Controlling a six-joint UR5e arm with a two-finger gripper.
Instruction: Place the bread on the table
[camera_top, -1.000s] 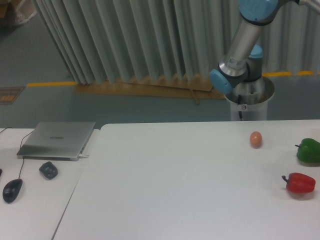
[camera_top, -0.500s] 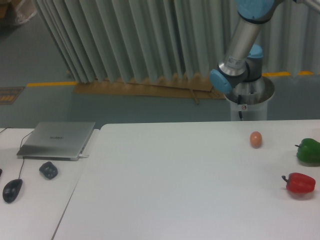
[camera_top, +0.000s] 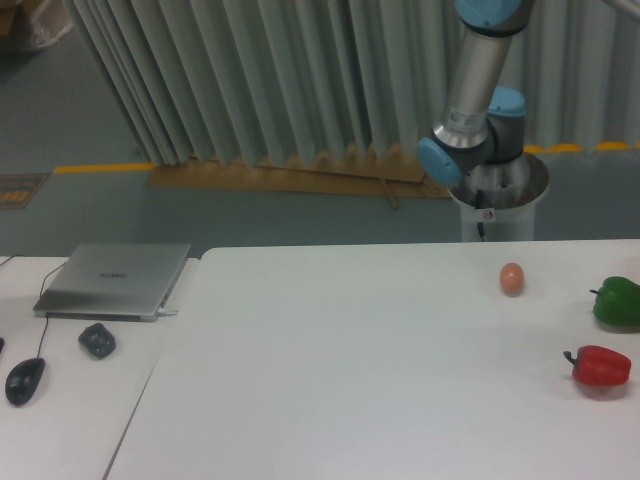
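The bread is out of view in this frame. The large white table (camera_top: 330, 370) fills the lower part of the camera view. Only the lower links of my arm (camera_top: 472, 90) show, rising from the metal base (camera_top: 497, 195) behind the table's far edge and leaving the frame at the top. My gripper is out of view.
An orange-brown egg-shaped ball (camera_top: 512, 279), a green pepper (camera_top: 617, 301) and a red pepper (camera_top: 600, 366) lie at the table's right side. A smaller desk at the left holds a laptop (camera_top: 115, 279), a mouse (camera_top: 24, 379) and a dark object (camera_top: 97, 340).
The upright arm link has swung a little to the left and stands more vertical. Nothing on the table has moved.
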